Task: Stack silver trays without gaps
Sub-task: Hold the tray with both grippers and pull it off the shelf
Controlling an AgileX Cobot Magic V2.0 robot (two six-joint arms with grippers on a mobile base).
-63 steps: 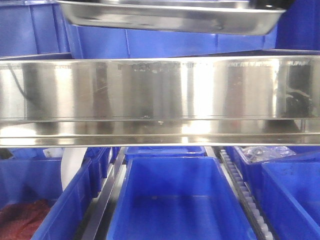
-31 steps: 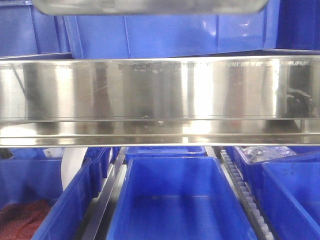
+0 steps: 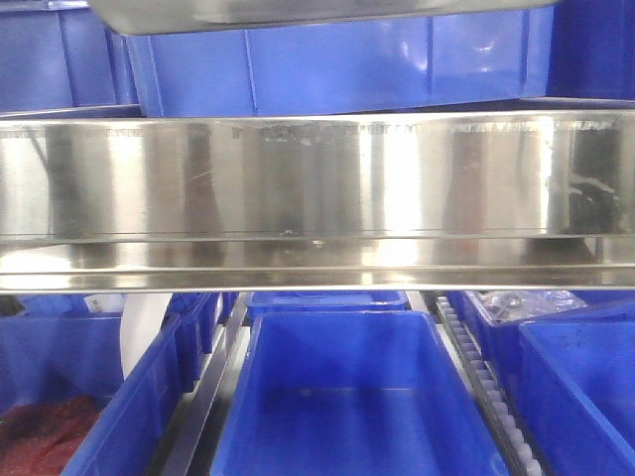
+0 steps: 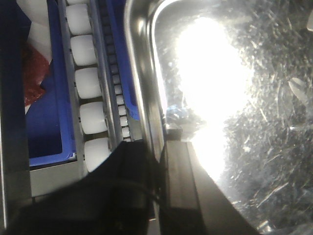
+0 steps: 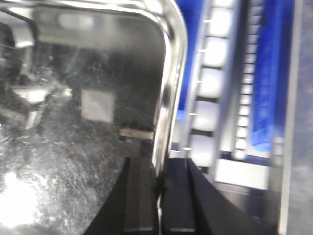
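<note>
Exterior front-facing view shows 1 silver tray (image 3: 327, 15) held high at the top edge, above the long steel band (image 3: 317, 198) and the blue bins (image 3: 347, 397). Left gripper (image 4: 161, 149) is clamped nearly closed on one side rim of the tray. The right gripper (image 5: 159, 169), in a blurred view, seems pinched likewise on the opposite rim, beside white rollers (image 5: 205, 83).

we see tray (image 3: 298, 12) above band (image 3: 317, 178) | bin (image 3: 337, 69) behind both | middle bin (image 3: 347, 397) below band, roller track (image 3: 491, 387) on its right | left gripper (image 4: 159, 166) and right gripper (image 5: 157, 196) each astride tray's rim
</note>
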